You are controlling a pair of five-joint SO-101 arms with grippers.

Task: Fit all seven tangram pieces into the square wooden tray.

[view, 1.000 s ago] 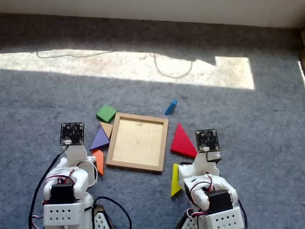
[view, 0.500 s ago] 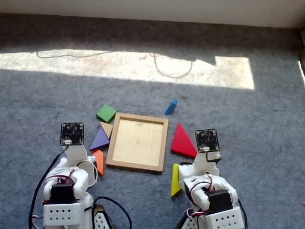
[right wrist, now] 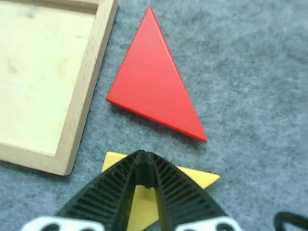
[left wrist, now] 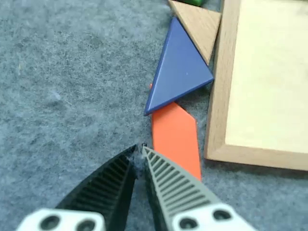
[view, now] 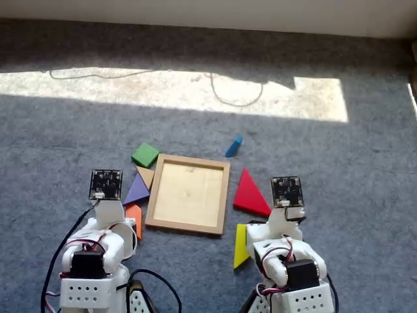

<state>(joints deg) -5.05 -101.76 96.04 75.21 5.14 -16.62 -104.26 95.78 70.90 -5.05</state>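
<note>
Pointing away from the closed right gripper [right wrist: 143, 166], the red triangle [right wrist: 151, 89] lies beside the tray [right wrist: 90, 84].

Grey carpet [view: 352, 176] under wooden tray [view: 187, 226], loose tangram pieces [view: 249, 193] beside it, thin cable [view: 228, 102] farther off

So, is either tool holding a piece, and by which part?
Nothing is held. The left tool is shut beside the orange piece; the right tool is shut over the yellow piece.
</note>
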